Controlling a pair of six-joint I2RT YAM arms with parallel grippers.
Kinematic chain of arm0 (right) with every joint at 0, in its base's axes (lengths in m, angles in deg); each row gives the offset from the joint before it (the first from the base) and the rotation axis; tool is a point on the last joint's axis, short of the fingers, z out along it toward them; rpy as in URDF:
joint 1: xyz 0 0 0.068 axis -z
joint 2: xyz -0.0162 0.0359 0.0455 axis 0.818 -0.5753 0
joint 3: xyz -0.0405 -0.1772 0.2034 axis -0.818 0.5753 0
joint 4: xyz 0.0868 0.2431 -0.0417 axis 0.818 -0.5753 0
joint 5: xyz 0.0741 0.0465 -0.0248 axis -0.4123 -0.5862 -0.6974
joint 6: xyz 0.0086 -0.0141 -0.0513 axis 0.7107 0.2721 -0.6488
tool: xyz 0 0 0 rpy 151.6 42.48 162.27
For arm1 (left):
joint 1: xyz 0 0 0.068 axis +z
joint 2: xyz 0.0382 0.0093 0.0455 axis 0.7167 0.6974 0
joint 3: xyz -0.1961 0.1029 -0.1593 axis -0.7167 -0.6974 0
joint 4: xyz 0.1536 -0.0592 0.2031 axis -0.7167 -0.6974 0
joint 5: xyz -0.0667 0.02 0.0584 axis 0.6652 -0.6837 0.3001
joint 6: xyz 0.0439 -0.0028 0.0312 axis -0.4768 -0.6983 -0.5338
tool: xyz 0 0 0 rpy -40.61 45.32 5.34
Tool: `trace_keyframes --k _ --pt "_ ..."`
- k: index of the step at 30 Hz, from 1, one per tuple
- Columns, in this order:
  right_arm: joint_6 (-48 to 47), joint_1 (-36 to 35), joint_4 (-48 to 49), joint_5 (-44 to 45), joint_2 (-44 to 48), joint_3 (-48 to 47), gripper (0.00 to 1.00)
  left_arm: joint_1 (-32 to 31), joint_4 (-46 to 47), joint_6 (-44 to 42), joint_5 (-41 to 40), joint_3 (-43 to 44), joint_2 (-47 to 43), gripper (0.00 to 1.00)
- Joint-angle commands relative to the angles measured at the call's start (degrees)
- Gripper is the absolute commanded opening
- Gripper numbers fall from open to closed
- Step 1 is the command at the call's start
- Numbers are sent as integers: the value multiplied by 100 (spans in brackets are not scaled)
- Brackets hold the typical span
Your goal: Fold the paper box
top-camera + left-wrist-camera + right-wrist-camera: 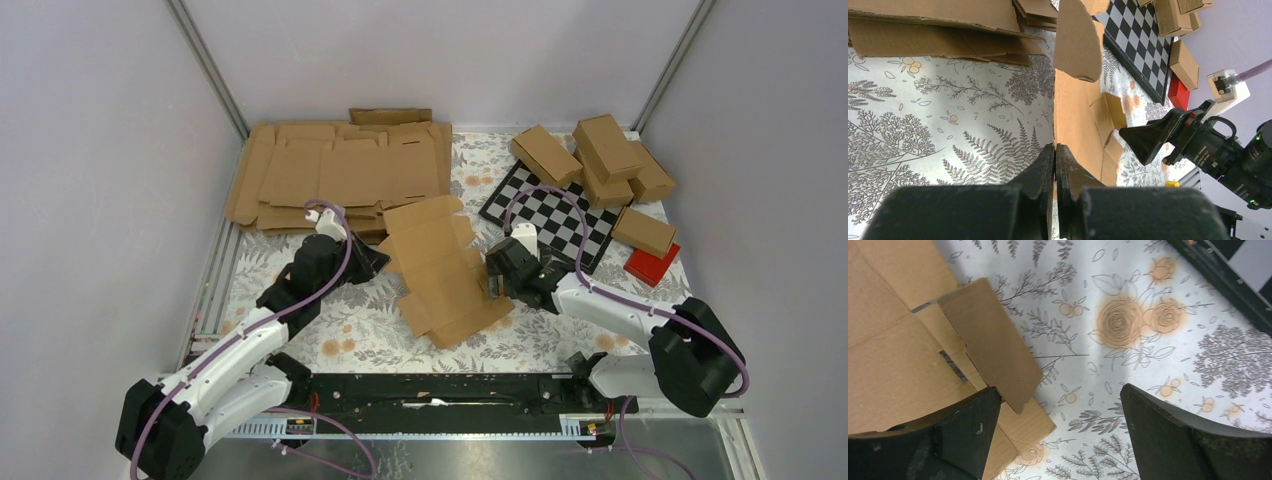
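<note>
The paper box [445, 270] lies opened out as a flat brown sheet in the middle of the table [360, 330], running slantwise from the far centre toward the near right, directly between the two claws. The left claw [372, 262] sits at the sheet's left edge. In the left wrist view that edge runs straight into the slit between the fingers [1040, 172], which are pressed together on it, so the claw is pinching the cardboard. One rounded flap [1079, 42] stands up from the sheet further along.

The right claw [497, 280] is at the sheet's right edge. Its two black fingers [965, 427] are spread wide and grip nothing. A raised side flap [990, 340] slants into the gap, its corner just beside the left-hand finger; whether they touch cannot be told.

The table is covered with a pale cloth printed with grey ferns and orange flowers. At the far left lies a pile of flat cardboard sheets [340, 175]. At the far right a black-and-white checkerboard [550, 215] rests beside several folded brown cartons [605, 150] and a small red box [652, 265]. A black rail [440, 390] crosses the near edge between the arm bases. Plain grey walls enclose the table on three sides.
</note>
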Motion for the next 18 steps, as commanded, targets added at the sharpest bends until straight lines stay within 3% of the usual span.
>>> trace_keyframes --k 1,13,15,18 --pt "98 -1 -191 752 119 -200 92 -24 122 -45 -125 -60 -167 5" --pt "-866 82 858 -431 -106 -210 67 -24 102 -149 77 -133 -170 5" --pt "-1047 86 972 -399 -132 -245 61 -23 167 -175 179 -160 -166 11" --pt "-1142 83 994 -296 -263 -351 40 -24 304 -186 309 -217 -180 29"
